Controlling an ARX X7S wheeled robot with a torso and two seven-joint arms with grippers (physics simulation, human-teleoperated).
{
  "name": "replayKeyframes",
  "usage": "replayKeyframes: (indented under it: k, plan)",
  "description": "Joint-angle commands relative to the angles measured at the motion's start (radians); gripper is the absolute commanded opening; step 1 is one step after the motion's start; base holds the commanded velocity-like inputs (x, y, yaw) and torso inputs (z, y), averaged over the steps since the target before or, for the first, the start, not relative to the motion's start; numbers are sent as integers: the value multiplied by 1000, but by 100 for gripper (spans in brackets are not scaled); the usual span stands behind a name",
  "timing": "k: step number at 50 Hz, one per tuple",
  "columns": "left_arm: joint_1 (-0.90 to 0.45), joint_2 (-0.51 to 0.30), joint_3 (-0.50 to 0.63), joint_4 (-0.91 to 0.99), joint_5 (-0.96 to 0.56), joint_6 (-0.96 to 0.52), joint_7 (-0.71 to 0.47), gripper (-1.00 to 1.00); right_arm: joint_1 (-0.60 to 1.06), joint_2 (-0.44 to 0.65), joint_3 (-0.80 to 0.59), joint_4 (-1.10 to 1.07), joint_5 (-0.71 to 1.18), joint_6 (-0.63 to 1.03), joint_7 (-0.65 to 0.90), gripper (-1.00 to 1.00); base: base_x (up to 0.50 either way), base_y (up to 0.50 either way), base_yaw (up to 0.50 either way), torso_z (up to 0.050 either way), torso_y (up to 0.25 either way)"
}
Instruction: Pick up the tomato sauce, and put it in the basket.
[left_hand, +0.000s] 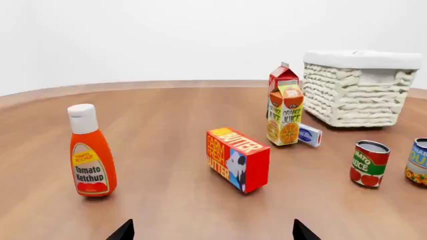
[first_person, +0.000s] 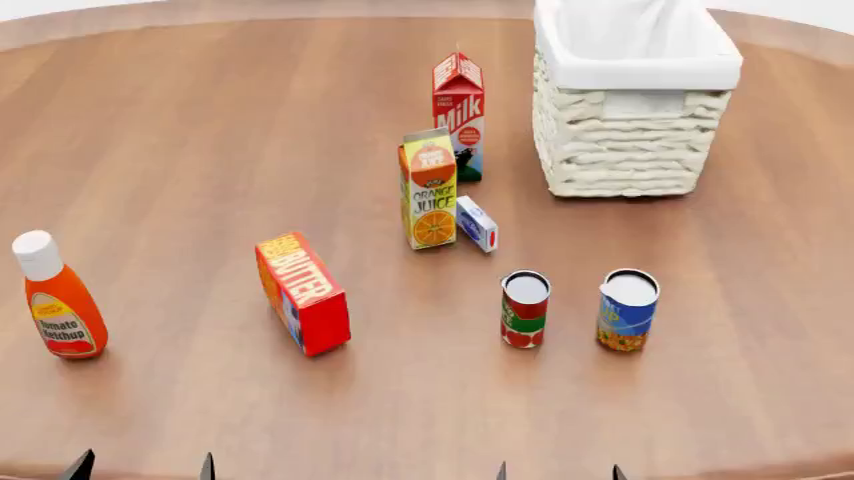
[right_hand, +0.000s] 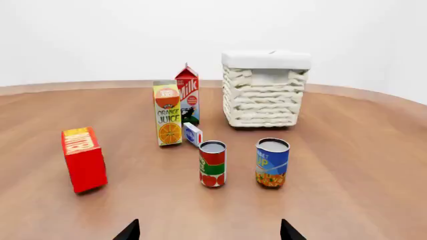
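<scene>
Jaws spread, cylindrical tomato sauce (right_hand: 213, 163), woven basket (right_hand: 263, 97)

"Tomato Ketchup" bottle (left_hand: 92, 155), "Milk" carton (first_person: 458, 115)

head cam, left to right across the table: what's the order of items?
ketchup bottle → butter box → orange juice carton → tomato sauce → blue and orange can. The basket spans the right, farther back. Milk carton and small blue-white box overlap the juice carton's span, so left out.
</scene>
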Motion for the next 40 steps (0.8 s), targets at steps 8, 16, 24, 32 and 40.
replayKeyframes:
  k: [8, 16, 24, 32, 40]
  plan:
    - [53, -44, 27, 203, -33, -67, -64, 100, -67, 43, -50, -188, 26, 5, 43, 100, 0, 0, 0, 0, 0]
    - [115, -65, 57, 425, -38, -129, -84, 100, -131, 64, -67, -439, 59, 75, 60, 100, 0, 0, 0, 0, 0]
    - [160, -83, 66, 607, -21, -190, -120, 100, -177, 85, -75, -627, 73, 137, 79, 100, 0, 0, 0, 0, 0]
    - [202, -97, 72, 776, -27, -243, -142, 100, -206, 101, -84, -760, 75, 178, 103, 100, 0, 0, 0, 0, 0]
    - [222, -109, 87, 858, -25, -259, -157, 100, -226, 115, -81, -849, 91, 193, 121, 100, 0, 0, 0, 0, 0]
